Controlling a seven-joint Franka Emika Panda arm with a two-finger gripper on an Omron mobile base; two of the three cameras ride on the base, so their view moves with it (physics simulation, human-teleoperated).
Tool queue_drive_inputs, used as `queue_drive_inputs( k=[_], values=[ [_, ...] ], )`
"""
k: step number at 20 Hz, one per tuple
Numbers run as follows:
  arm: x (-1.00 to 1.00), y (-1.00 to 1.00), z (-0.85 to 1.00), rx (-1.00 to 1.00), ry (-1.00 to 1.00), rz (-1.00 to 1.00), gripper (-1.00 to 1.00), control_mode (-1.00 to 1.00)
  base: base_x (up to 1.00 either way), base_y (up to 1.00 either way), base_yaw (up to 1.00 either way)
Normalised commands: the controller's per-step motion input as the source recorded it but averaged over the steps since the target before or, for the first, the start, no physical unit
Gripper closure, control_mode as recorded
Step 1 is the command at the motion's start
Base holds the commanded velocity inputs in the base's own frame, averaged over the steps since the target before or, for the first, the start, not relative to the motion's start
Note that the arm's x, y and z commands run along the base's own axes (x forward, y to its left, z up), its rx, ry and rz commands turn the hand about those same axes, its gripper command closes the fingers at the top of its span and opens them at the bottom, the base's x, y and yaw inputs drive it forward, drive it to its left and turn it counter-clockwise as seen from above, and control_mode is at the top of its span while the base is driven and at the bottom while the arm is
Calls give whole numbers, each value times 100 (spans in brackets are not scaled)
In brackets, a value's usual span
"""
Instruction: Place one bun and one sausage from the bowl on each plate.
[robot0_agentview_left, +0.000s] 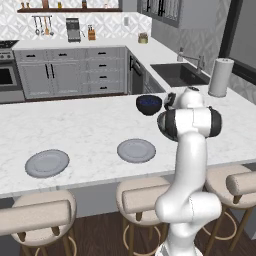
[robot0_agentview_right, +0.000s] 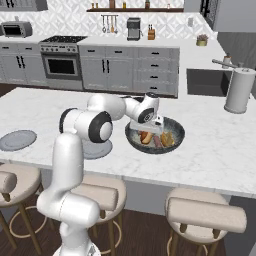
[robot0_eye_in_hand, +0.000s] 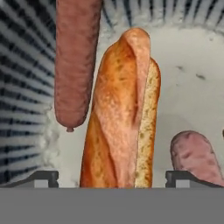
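The wide grey bowl (robot0_agentview_right: 176, 141) sits on the island counter with buns and sausages inside. My gripper (robot0_agentview_right: 152, 131) reaches down into it. In the hand view the gripper (robot0_eye_in_hand: 113, 179) is open, its fingertips (robot0_eye_in_hand: 43, 178) standing either side of a golden split bun (robot0_eye_in_hand: 120, 118) without touching it. One sausage (robot0_eye_in_hand: 76, 61) lies left of the bun and another sausage (robot0_eye_in_hand: 194, 155) at the lower right, on the bowl's pale speckled inside (robot0_eye_in_hand: 192, 65). Two bare grey plates (robot0_agentview_left: 47, 163) (robot0_agentview_left: 136, 150) lie near the counter's front edge; the arm partly hides the nearer plate (robot0_agentview_right: 97, 149).
A dark blue bowl (robot0_agentview_left: 149, 104) stands behind the nearer plate. A paper towel roll (robot0_agentview_right: 239, 90) stands at the right by the sink (robot0_agentview_right: 207, 81). Padded stools (robot0_agentview_right: 205, 212) line the front of the island.
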Motion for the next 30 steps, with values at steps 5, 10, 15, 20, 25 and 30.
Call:
queue_drive_inputs(
  k=[5,10,15,20,25,30],
  values=[
    [1,10,-18,0,0,0,100,-100,0,0,0],
    [0,13,25,2,-9,0,100,-100,0,0,0],
    [-79,22,71,0,-12,0,100,-100,0,0,0],
    [-82,77,24,0,-6,0,100,-100,0,0,0],
    [-46,100,18,0,0,0,100,-100,0,0,0],
    [-4,100,0,0,0,0,100,-100,0,0,0]
  ],
)
